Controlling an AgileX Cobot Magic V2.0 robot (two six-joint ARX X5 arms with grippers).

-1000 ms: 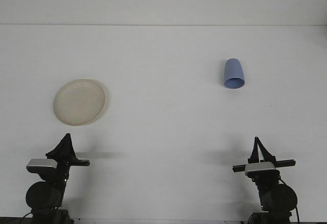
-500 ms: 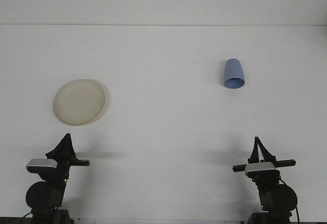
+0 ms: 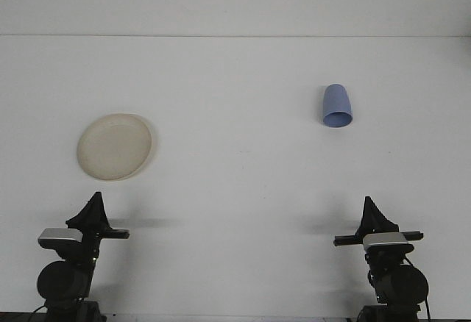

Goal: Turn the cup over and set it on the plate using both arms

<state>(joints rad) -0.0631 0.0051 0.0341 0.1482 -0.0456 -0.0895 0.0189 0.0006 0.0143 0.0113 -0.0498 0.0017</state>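
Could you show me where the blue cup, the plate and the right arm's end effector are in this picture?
blue cup [image 3: 337,105]: front view, middle of its side wall.
plate [image 3: 115,146]: front view, bare centre of the dish.
right end effector [image 3: 368,206]: front view, at the dark fingertips.

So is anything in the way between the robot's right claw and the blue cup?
Nothing visible is. The right gripper sits near the table's front edge and the blue cup lies farther back, with only bare white table between them. The way across to the plate looks bare too.
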